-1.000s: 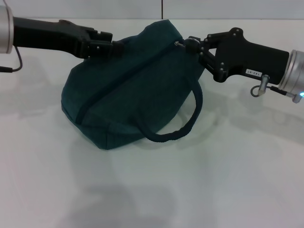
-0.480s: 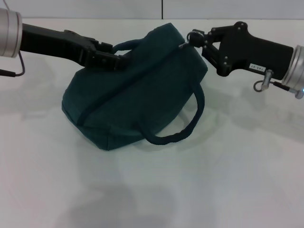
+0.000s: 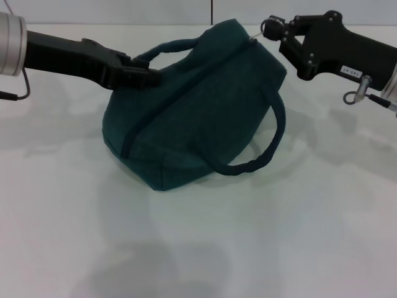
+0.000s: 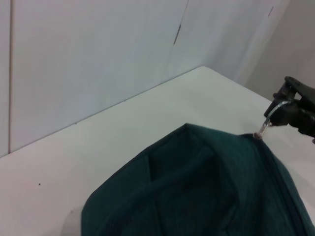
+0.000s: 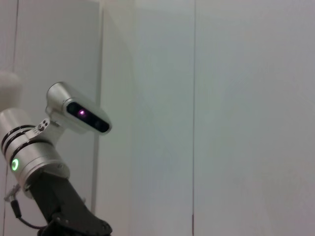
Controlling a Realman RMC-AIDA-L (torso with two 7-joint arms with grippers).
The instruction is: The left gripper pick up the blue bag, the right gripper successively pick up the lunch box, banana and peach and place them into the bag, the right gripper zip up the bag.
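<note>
The blue bag (image 3: 198,112) lies tipped on the white table, its zip line closed along the top. My left gripper (image 3: 146,76) is closing on the bag's far loop handle (image 3: 170,48) at the bag's left shoulder. My right gripper (image 3: 273,28) is at the bag's upper right corner, shut on the metal ring zip pull (image 3: 265,26), which is drawn taut. The left wrist view shows the bag (image 4: 206,196), the zip pull (image 4: 268,123) and the right gripper (image 4: 285,98) beyond it. The lunch box, banana and peach are out of view.
The near loop handle (image 3: 267,149) hangs off the bag's right side onto the white table (image 3: 248,248). A pale wall with a vertical seam (image 3: 211,11) stands right behind the bag. In the right wrist view, the left arm's silver cuff (image 5: 29,157) shows.
My right gripper has moved up and to the right with the zip pull. The bag has slid right and risen with it. The left gripper is still open, closing on the handle.
</note>
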